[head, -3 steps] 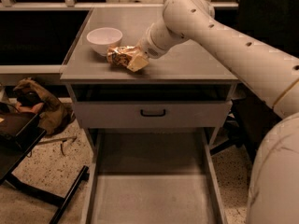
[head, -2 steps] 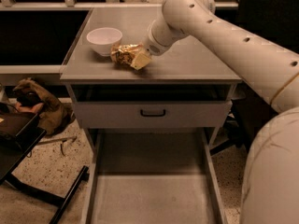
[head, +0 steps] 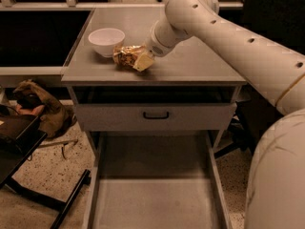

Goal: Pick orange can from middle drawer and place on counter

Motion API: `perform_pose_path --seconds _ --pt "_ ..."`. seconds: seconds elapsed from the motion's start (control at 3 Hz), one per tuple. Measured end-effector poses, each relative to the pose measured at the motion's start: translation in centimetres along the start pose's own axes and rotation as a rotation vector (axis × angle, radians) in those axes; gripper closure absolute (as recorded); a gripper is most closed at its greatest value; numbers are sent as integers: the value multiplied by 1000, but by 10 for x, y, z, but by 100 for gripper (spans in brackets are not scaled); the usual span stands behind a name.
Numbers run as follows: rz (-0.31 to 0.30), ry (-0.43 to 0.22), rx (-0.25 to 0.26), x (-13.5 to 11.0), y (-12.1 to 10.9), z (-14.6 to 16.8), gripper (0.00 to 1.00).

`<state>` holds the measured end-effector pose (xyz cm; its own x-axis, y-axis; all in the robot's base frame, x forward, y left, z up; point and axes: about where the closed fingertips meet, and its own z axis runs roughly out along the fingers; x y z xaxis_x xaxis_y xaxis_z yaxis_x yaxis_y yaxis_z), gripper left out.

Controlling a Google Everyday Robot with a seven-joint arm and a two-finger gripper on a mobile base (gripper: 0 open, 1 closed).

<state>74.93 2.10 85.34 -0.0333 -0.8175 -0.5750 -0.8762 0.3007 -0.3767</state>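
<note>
The orange can [head: 125, 56] lies low on the counter [head: 195, 63], just right of the white bowl [head: 106, 39]. My gripper [head: 136, 60] reaches in from the right at the end of the white arm [head: 224, 37] and is opening around the orange can, with one pale finger [head: 144, 62] showing at the can's right end. The can's underside seems to touch the counter. The middle drawer [head: 152, 199] is pulled out at the bottom of the view, and its flat bottom holds nothing.
A grey drawer front with a black handle [head: 156, 115] is above the open tray. A brown bag [head: 35, 106] and a black stand [head: 28, 142] are on the floor to the left. The robot's white body [head: 279, 175] fills the right side.
The gripper with the can has barely moved. The bowl and drawers have not moved.
</note>
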Motion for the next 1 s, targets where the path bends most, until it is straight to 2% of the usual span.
perform_pose_path --seconds 0.67,1.0 --pt "0 0 0 0 0 0 12" --pt "0 0 0 0 0 0 0"
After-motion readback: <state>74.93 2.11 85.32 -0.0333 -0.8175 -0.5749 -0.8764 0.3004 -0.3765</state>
